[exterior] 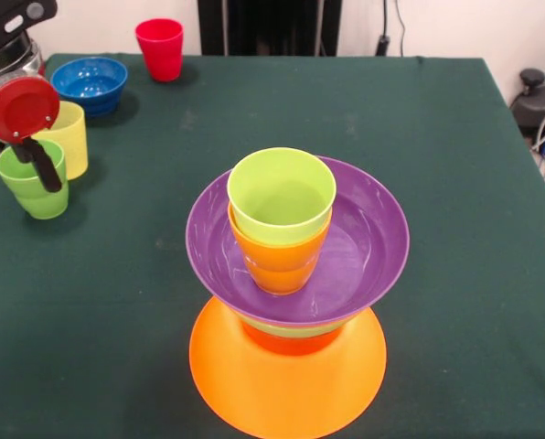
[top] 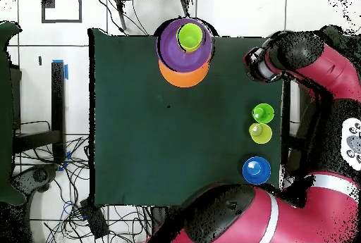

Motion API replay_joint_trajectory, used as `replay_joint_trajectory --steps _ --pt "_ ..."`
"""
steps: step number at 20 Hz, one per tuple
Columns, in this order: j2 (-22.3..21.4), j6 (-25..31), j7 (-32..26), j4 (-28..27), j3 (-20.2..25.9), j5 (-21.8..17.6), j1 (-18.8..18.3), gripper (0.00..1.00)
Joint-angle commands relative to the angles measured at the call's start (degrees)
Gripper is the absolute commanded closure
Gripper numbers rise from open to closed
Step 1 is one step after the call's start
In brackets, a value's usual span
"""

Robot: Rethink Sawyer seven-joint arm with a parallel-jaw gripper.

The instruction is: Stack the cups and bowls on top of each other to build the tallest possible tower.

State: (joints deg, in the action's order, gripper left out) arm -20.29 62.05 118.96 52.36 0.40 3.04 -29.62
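The tower stands front centre on the large orange bowl (exterior: 287, 389), which is upside down. On it sit the red-orange bowl (exterior: 291, 344), a sliver of the green bowl (exterior: 291, 327) and the upright purple bowl (exterior: 364, 247). The orange cup (exterior: 280, 261) stands in the purple bowl with the lime green cup (exterior: 282, 197) nested inside it. My gripper (exterior: 44, 169) is at the left, held high in front of the green cup (exterior: 35, 187), which stands on the table. The pale yellow cup (exterior: 69, 137) is right behind it. The blue bowl (exterior: 90, 84) and the red cup (exterior: 160, 48) stand further back.
The dark green table (exterior: 455, 183) has its left edge close to the green cup. In the overhead view the green cup (top: 262, 112), yellow cup (top: 260, 133) and blue bowl (top: 257, 170) line up along the right edge, and the tower (top: 185, 43) stands at the top edge.
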Motion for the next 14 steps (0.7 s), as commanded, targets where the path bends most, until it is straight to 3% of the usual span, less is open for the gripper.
replay_joint_trajectory --steps 1,14 --pt "0.2 -1.5 -9.8 6.5 3.4 -5.0 -0.4 0.0" --pt "2.7 -2.9 -10.3 4.8 3.0 -8.9 -1.4 0.0"
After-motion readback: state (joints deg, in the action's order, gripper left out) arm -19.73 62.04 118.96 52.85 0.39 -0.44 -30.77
